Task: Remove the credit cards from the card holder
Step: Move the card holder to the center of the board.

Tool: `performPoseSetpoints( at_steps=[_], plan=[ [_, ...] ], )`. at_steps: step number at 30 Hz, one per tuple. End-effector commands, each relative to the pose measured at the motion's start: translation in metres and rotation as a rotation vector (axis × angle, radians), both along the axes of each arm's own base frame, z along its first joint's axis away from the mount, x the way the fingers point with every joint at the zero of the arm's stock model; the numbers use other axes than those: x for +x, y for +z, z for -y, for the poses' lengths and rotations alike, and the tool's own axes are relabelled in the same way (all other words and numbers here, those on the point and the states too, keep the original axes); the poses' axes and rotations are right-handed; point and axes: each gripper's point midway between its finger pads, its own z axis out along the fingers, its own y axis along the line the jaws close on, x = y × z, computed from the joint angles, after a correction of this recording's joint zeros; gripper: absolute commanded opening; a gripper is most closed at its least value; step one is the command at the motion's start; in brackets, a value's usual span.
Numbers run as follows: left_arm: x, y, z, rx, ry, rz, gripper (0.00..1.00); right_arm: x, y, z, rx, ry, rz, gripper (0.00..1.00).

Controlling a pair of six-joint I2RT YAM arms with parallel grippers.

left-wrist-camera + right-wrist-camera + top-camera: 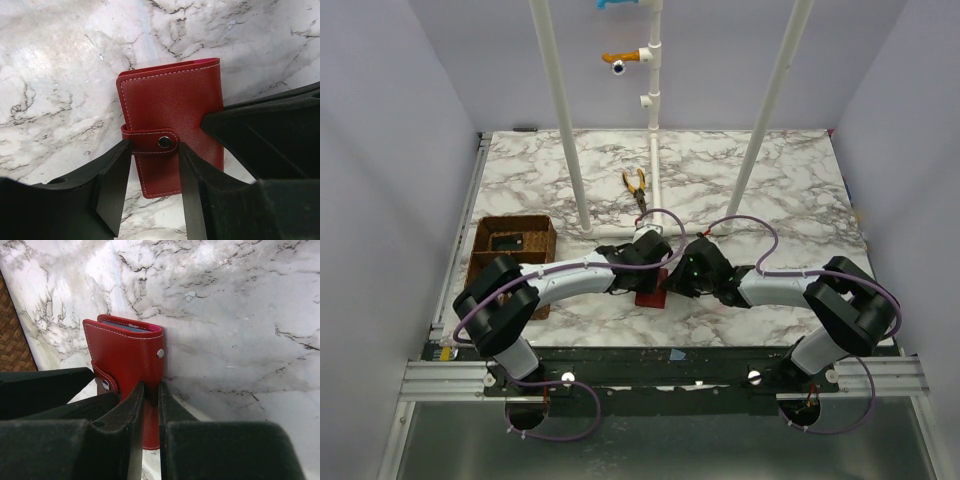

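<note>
Left gripper (155,167), jaws apart, straddles the strap of the red leather card holder (170,102); right gripper (151,396) pinches its edge.

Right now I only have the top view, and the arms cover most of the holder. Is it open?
Observer: No. The left wrist view shows the holder closed, with its strap snapped.
Operator: Is the right arm gripping it?
Observer: Yes. In the right wrist view the right fingers pinch its near edge.
Operator: And the left?
Observer: The left fingers are open, one on each side of the strap.
</note>
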Motion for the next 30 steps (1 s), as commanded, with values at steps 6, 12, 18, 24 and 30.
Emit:
performPoseSetpoints(
  at_steps=[6, 12, 18, 24, 30],
  plan=[
    [0.005, -0.008, 0.006, 0.012, 0.013, 0.027, 0.46, -0.022, -0.027, 0.008, -0.062, 0.039, -0.080, 0.07],
    [0.008, -0.016, 0.002, 0.056, 0.023, 0.027, 0.41, -0.022, -0.028, 0.008, -0.075, 0.041, -0.076, 0.06],
    [0.008, -0.019, 0.004, 0.045, 0.021, 0.027, 0.24, -0.024, -0.033, 0.010, -0.096, 0.041, -0.087, 0.03],
    [0.007, -0.011, 0.003, 0.023, 0.022, 0.040, 0.11, -0.024, -0.039, 0.017, -0.134, 0.027, -0.089, 0.02],
    [0.006, 0.005, 0.001, -0.024, 0.019, 0.055, 0.00, -0.024, -0.047, 0.024, -0.171, 0.010, -0.105, 0.01]
  ],
)
